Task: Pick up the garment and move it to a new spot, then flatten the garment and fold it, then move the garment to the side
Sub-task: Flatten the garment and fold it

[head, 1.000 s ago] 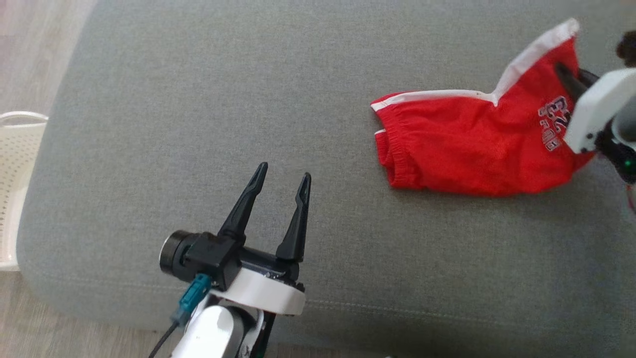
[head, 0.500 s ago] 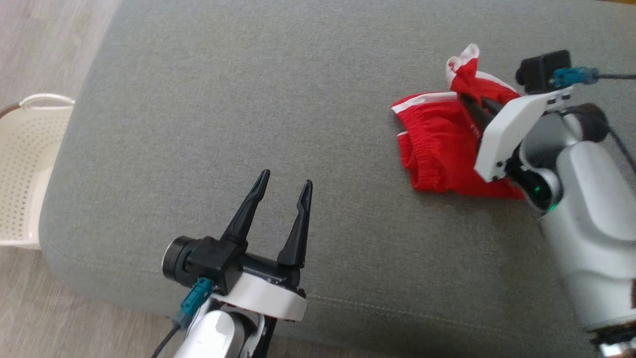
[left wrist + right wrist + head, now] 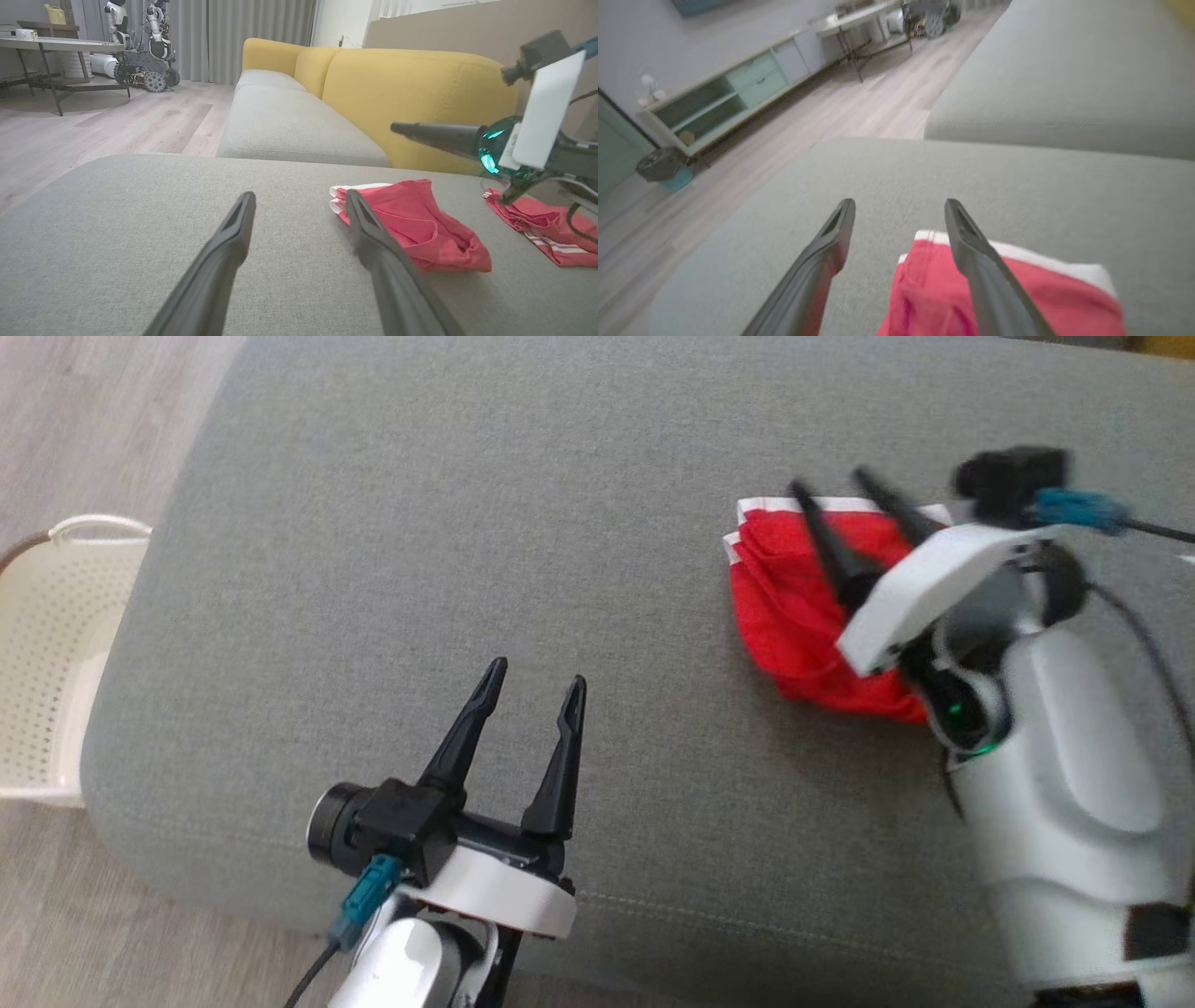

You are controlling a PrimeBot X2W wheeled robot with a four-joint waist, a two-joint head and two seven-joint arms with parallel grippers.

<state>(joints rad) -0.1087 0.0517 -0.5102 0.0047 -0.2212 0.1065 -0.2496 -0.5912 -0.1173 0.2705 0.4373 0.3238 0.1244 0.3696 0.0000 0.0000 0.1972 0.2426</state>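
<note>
Hovering my right gripper (image 3: 827,481) just above the red garment (image 3: 794,616), fingers spread apart and holding nothing. The garment lies doubled over on the right side of the grey cushion (image 3: 467,523), white trim at the far edge, the near end bunched and puffy rather than flat. My left gripper (image 3: 539,671) hangs over the cushion's near edge, fingers apart and empty too, well away from the cloth.

I read this as the fold stage, with the move to the side not yet done. To do it well, I want the layers lying flush first. I'd bring the right fingers down low and sweep along the top layer toward the lumpy near end, with light pressure so the cloth doesn't drag. Then I'd pinch both layers together at one edge, not just the top one, or the fold opens when I lift. A white basket (image 3: 47,644) sits on the floor off to the left, out of the way.
</note>
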